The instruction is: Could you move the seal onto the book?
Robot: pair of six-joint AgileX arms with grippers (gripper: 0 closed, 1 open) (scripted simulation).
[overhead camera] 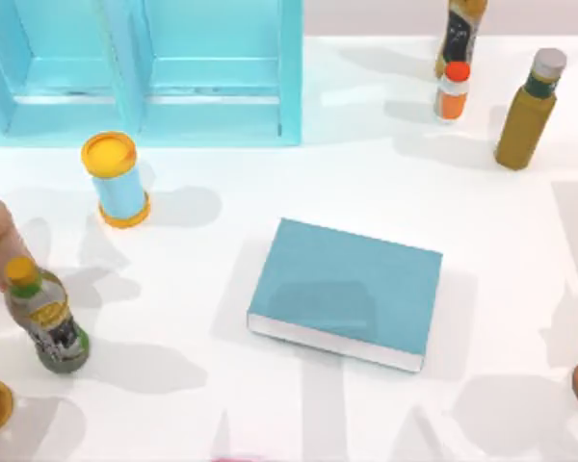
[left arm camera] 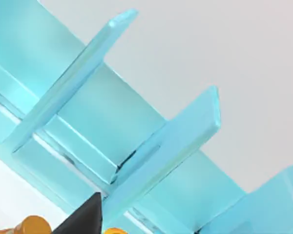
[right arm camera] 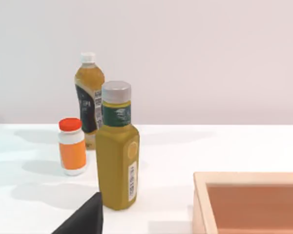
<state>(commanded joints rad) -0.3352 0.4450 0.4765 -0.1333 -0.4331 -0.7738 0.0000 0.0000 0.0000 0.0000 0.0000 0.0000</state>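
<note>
The book, thick with a teal-blue cover and white page edges, lies flat in the middle of the table with nothing on it. The seal just shows, pink, at the bottom edge of the top view. A dark tip of my left gripper pokes in at the edge of the left wrist view, in front of the light-blue cabinet. A matching dark tip of my right gripper sits near an olive-yellow bottle in the right wrist view.
The light-blue cabinet stands at the back left, with a yellow-capped blue canister before it. Bottles crowd the left edge. A tea bottle, an orange-capped bottle and the olive bottle stand back right. A wooden box is near the right gripper.
</note>
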